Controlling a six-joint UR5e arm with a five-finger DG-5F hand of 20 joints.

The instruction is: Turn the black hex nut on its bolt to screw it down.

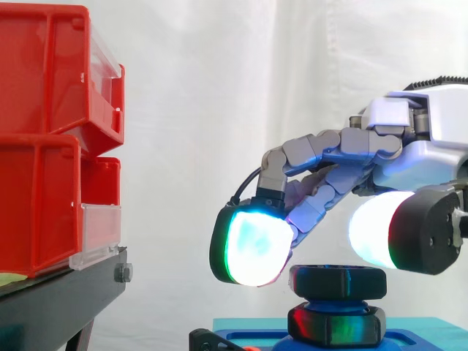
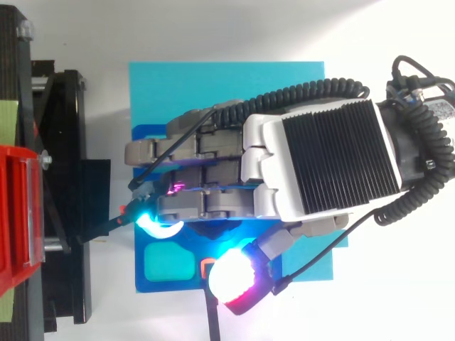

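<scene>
the hand [image 1: 329, 150] hovers over the black hex nut [image 1: 338, 282] above the blue base [image 2: 213, 85], its fingers loosely bent either side and gripping nothing. this looks like the approach to a grip: next it must lower, pinch the nut's flats, then twist.
</scene>
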